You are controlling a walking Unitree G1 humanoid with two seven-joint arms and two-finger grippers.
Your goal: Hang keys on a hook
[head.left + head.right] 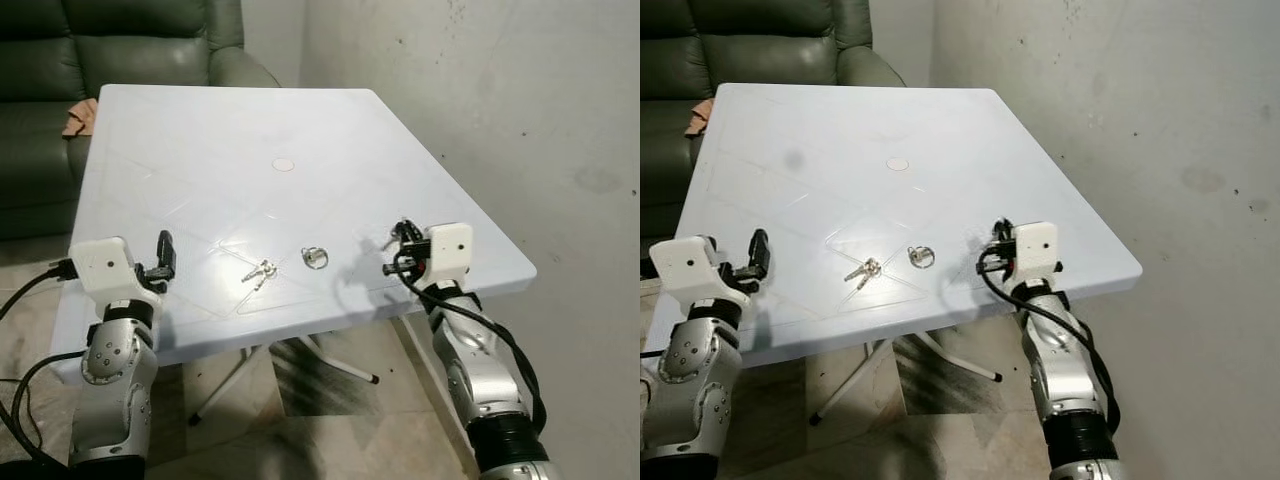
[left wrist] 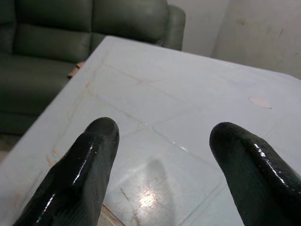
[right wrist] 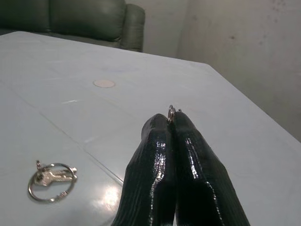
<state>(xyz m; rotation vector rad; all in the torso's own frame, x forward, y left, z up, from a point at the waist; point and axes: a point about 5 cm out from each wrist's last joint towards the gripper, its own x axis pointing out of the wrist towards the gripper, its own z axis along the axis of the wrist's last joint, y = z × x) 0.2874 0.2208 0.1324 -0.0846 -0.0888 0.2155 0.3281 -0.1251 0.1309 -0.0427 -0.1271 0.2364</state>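
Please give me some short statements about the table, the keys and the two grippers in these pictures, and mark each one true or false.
1. The right gripper is shut on a small metal ring. True.
2. The left gripper is shut on a bunch of keys. False: its fingers are apart and hold nothing.
3. A key ring with two keys lies on the white table, between the two grippers. True.
4. The bunch of keys hangs on a hook. False: it lies flat on the table.
5. A green sofa stands behind the table. True.
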